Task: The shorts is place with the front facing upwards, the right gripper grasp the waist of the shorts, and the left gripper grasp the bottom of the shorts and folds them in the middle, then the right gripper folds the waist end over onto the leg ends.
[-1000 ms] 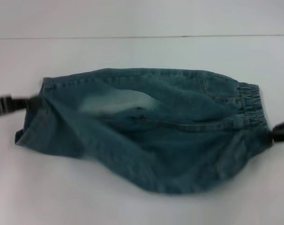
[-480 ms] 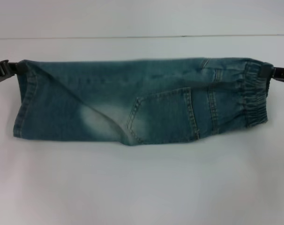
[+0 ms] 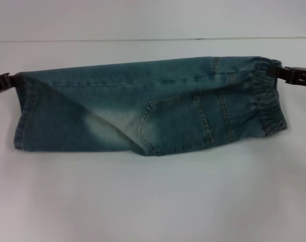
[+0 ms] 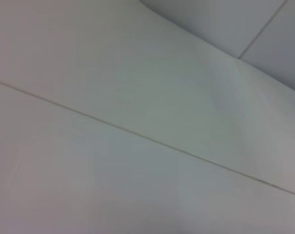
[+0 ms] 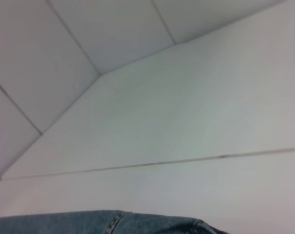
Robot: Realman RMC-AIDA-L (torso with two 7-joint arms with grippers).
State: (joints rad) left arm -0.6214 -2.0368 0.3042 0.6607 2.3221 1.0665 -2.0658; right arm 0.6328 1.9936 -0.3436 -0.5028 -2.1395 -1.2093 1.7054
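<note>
White table [image 3: 153, 201], folded shorts [image 3: 143, 108] lengthwise left-right, waistband [image 3: 266, 103] rightward

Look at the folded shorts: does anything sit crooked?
Yes. The shorts are folded lengthwise, but the near edge is uneven: it dips to a point mid-way, and the waistband end sits higher than the leg end.

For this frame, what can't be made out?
- Left gripper: head view, cut by the edge; fingers unclear. Left wrist view shows only table.
- Right gripper: head view, fingertips hidden at the waist.
- Shorts: right wrist view cuts off all but a strip.
</note>
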